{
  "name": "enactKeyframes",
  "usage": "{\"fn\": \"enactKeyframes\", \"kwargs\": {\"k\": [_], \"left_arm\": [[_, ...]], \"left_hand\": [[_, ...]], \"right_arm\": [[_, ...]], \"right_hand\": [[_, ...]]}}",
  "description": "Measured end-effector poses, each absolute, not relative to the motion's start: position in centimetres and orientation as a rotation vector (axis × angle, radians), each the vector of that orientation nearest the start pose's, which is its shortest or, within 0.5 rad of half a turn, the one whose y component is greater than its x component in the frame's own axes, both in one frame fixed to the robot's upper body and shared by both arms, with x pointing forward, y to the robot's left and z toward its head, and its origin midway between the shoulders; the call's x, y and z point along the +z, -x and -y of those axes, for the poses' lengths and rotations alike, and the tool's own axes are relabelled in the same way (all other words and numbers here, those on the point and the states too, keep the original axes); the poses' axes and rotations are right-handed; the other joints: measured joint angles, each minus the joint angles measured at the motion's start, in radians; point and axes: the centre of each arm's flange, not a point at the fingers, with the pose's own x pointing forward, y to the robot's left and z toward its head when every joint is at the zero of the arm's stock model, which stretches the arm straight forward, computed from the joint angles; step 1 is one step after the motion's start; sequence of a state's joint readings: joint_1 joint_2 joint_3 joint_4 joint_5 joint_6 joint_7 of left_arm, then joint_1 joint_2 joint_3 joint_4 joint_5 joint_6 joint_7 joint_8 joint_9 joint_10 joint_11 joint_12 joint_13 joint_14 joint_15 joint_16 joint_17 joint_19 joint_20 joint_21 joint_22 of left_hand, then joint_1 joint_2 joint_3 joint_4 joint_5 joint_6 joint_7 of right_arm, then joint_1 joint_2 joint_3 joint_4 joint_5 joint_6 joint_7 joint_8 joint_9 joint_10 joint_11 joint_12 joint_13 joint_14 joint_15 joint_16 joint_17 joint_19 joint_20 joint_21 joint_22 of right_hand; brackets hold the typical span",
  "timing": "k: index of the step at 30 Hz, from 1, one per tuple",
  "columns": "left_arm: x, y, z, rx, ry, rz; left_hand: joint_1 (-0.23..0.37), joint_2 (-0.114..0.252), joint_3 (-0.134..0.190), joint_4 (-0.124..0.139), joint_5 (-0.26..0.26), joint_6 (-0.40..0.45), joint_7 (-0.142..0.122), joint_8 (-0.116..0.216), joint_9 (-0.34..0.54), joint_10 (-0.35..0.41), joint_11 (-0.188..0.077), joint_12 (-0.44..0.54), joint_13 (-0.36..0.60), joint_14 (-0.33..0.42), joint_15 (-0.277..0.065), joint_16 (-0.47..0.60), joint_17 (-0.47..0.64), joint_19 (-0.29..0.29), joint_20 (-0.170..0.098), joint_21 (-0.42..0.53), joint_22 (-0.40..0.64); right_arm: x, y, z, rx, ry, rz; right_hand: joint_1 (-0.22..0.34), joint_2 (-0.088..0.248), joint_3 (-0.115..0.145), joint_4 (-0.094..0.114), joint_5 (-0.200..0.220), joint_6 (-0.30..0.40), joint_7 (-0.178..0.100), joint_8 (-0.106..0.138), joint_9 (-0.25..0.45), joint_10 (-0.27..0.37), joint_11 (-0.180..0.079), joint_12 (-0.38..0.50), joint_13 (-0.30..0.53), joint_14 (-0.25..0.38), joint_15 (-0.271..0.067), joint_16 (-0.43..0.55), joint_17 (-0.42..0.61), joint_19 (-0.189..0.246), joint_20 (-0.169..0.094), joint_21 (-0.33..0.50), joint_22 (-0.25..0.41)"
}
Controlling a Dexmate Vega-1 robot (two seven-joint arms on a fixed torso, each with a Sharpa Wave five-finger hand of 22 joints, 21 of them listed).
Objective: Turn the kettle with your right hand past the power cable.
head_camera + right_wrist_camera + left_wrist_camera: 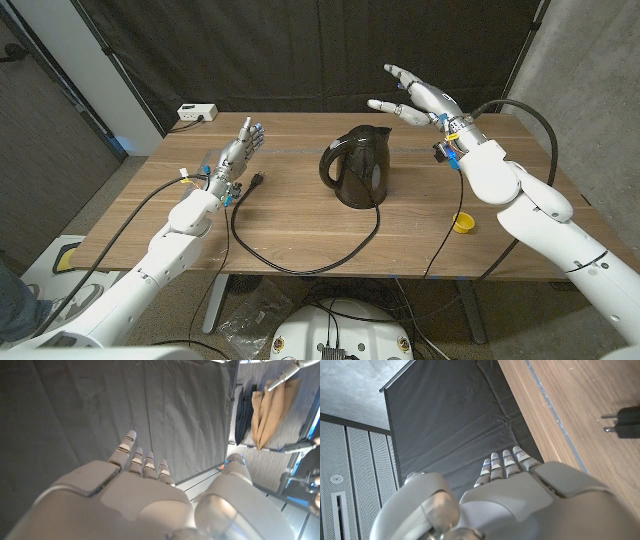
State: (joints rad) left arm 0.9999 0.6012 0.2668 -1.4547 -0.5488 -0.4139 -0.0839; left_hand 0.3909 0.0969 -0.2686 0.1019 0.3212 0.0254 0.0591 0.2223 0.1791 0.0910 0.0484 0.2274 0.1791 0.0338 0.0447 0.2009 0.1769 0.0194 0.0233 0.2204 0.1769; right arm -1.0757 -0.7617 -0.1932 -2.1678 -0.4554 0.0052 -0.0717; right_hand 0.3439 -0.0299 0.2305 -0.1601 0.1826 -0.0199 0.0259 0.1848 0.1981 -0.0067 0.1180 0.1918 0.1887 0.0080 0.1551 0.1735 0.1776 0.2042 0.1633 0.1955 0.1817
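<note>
The right hand (418, 97) hovers released, fingers spread, beside the kettle (357, 165) (cable (300, 262) looping in front), seemingly poised to grasp it.

A white power strip (197, 112) and a yellow cap (464, 223) lie on the wooden table (300, 245).

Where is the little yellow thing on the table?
In the head view, the small yellow object lies on the wooden table near its front edge on the robot's right, beside the right arm and right of the black kettle.
</note>
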Motion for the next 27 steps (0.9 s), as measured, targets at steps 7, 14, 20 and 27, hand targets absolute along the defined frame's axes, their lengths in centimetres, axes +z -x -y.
{"fn": "enactKeyframes", "kwargs": {"k": [7, 14, 20, 27], "left_arm": [[-3.1, -59.8, -31.2, -0.244, -0.111, 0.731], [-3.9, -59.6, -31.1, -0.240, -0.104, 0.718], [-4.5, -59.2, -31.2, -0.227, -0.098, 0.708], [-5.0, -58.9, -31.4, -0.215, -0.096, 0.693]], "left_hand": [[0.000, 0.000, 0.000, 0.000, -0.009, 0.004, 0.004, 0.000, 0.000, 0.000, 0.000, 0.000, 0.000, 0.004, -0.004, 0.000, 0.000, -0.001, 0.007, 0.000, 0.000], [0.000, 0.000, 0.000, 0.000, -0.009, 0.017, 0.002, 0.000, 0.000, 0.001, 0.001, 0.000, 0.000, 0.009, 0.002, 0.000, 0.000, 0.000, 0.007, -0.006, 0.000], [0.003, 0.003, 0.000, 0.000, -0.009, 0.025, 0.000, 0.004, 0.000, 0.007, 0.004, 0.000, 0.000, 0.009, 0.002, 0.000, 0.000, 0.000, 0.007, -0.006, 0.000], [0.002, 0.003, 0.000, 0.000, -0.009, 0.030, 0.005, 0.004, 0.000, 0.009, 0.001, 0.000, 0.000, 0.011, 0.004, 0.000, 0.000, 0.004, 0.011, -0.006, 0.000]], "right_arm": [[11.2, -45.0, 19.8, -0.036, 1.318, 1.026], [12.5, -44.7, 18.9, -0.017, 1.431, 0.976], [13.4, -44.8, 18.1, 0.012, 1.516, 0.917], [14.2, -44.9, 17.0, 0.051, 1.583, 0.867]], "right_hand": [[0.012, -0.012, 0.000, 0.000, -0.002, -0.029, -0.003, 0.000, 0.000, -0.036, -0.004, 0.000, 0.000, -0.030, 0.010, 0.000, 0.002, -0.021, 0.038, -0.007, 0.000], [0.012, -0.012, 0.000, 0.001, -0.002, -0.045, -0.007, 0.000, 0.000, -0.046, -0.006, 0.000, 0.000, -0.044, 0.022, 0.000, 0.002, -0.030, 0.048, -0.007, 0.000], [0.017, -0.017, -0.006, 0.006, -0.002, -0.067, -0.008, 0.000, 0.000, -0.066, -0.006, 0.000, 0.000, -0.065, 0.044, 0.000, 0.002, -0.030, 0.048, -0.007, 0.000], [0.011, -0.023, -0.010, 0.010, -0.002, -0.068, -0.010, 0.000, 0.000, -0.066, -0.006, 0.000, 0.000, -0.070, 0.049, 0.000, 0.002, -0.026, 0.051, -0.007, 0.000]]}}
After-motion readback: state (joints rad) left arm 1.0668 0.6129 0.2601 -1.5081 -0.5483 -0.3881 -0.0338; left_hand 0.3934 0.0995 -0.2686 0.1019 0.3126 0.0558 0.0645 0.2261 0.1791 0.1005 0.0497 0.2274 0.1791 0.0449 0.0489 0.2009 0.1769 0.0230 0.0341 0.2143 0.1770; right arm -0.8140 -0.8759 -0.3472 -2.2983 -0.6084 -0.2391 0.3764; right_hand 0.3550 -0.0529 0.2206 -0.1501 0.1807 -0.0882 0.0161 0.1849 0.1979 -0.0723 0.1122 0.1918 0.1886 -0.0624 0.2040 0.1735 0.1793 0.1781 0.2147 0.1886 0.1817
